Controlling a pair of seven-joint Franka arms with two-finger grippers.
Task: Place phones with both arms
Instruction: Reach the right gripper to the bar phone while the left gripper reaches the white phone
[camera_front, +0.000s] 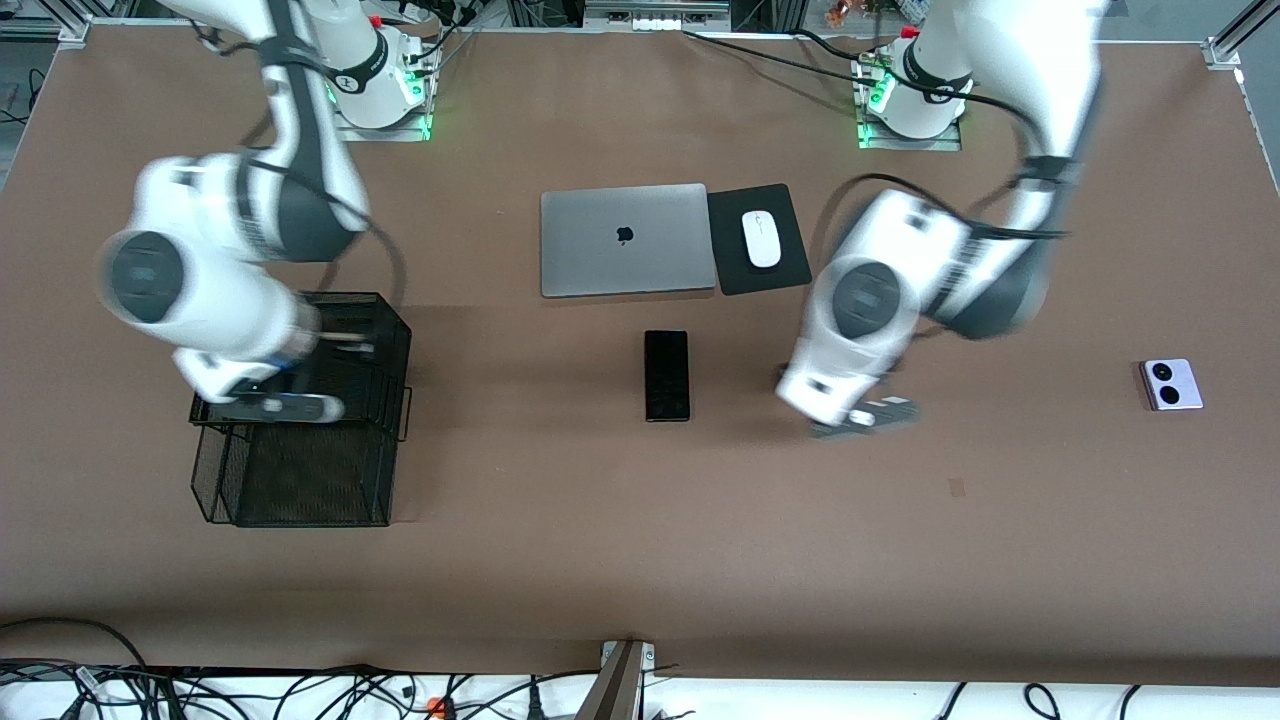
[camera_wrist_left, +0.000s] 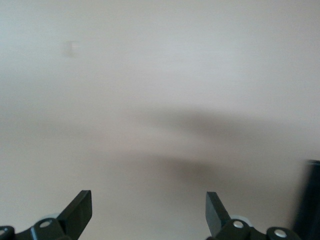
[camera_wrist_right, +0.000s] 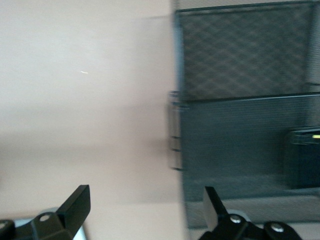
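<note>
The long slim black slab phone (camera_front: 666, 375) lies flat at mid-table, nearer the front camera than the laptop. The small lavender-white phone (camera_front: 1171, 384) with two black circles lies toward the left arm's end. My left gripper (camera_front: 865, 415) hangs high over bare table between these two, open and empty (camera_wrist_left: 149, 212). My right gripper (camera_front: 270, 405) is over the black mesh basket (camera_front: 300, 470), open and empty (camera_wrist_right: 146, 207). A small dark squarish object (camera_wrist_right: 305, 157), seemingly the black folded phone, lies inside the basket (camera_wrist_right: 240, 125); the right arm hides it in the front view.
A closed grey laptop (camera_front: 625, 240) lies beside a black mouse pad (camera_front: 790, 265) with a white mouse (camera_front: 761, 238) on it, farther from the front camera than the slab phone. A dark edge (camera_wrist_left: 312, 200) shows at the border of the left wrist view.
</note>
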